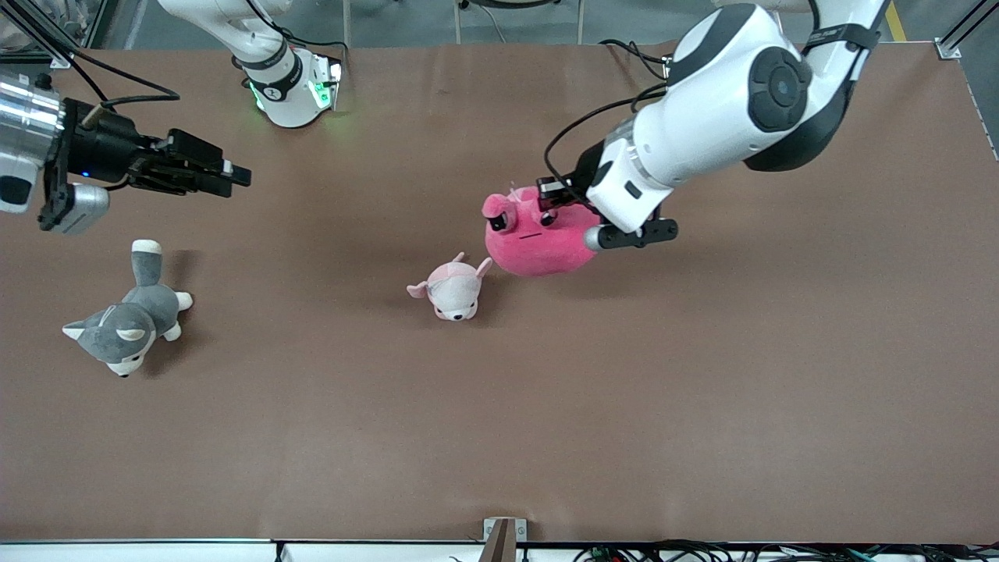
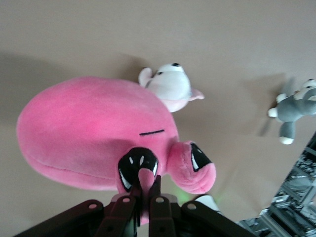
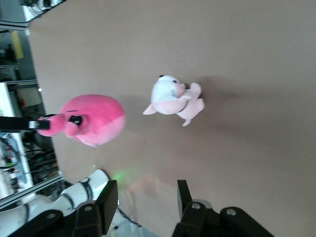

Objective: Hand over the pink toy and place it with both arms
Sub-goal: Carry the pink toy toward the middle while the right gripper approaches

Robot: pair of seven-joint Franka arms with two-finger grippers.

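The pink toy (image 1: 538, 234) is a hot-pink blob plush with black eyes, near the table's middle. My left gripper (image 1: 556, 197) is shut on a small ear on its top; in the left wrist view the fingers (image 2: 159, 190) pinch that pink flap beside a black eye of the toy (image 2: 94, 133). The toy is raised high above the table, its shadow under it. My right gripper (image 1: 238, 176) is open and empty, held in the air toward the right arm's end of the table. The right wrist view shows its spread fingers (image 3: 108, 200) and the pink toy (image 3: 94, 118) farther off.
A small pale-pink-and-white puppy plush (image 1: 454, 289) lies on the table just nearer the front camera than the pink toy. A grey-and-white husky plush (image 1: 129, 316) lies toward the right arm's end, nearer the camera than the right gripper. The brown table (image 1: 702, 390) spreads around them.
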